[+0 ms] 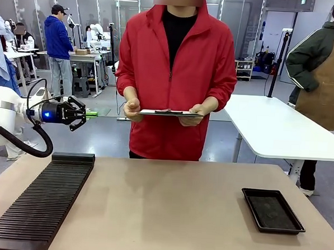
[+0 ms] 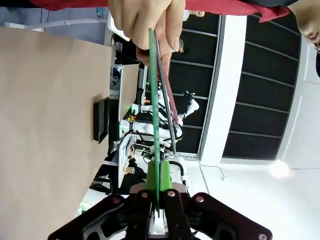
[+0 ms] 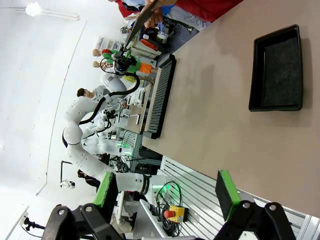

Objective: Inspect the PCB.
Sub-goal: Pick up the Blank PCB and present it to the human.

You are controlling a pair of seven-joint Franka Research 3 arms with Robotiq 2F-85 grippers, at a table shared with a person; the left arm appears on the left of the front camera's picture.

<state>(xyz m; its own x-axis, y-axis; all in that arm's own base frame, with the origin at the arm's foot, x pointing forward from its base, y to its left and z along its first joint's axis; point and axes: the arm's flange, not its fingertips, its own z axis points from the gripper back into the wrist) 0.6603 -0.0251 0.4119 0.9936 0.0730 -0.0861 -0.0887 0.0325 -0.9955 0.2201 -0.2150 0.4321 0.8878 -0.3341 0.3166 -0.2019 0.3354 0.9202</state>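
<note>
We are pinching our left gripper (image 2: 159,172) fully closed on the near edge of the PCB (image 2: 154,100). The board is running straight out from between the green pads (image 2: 151,177), edge-on to the wrist camera. We are holding it level and raised above the table (image 1: 168,214), probably so that its face is lying open for checking. Beyond its far end, and apart from it, the person's hand (image 2: 142,22) is holding a light clipboard (image 1: 170,112), perhaps to compare against the board. Below these fingers a black slotted rack (image 1: 39,202) is lying. Our right gripper (image 3: 165,197) is hanging with its jaws wide apart, holding nothing. Ahead of those fingers the black tray (image 3: 256,75) is resting on the tabletop.
</note>
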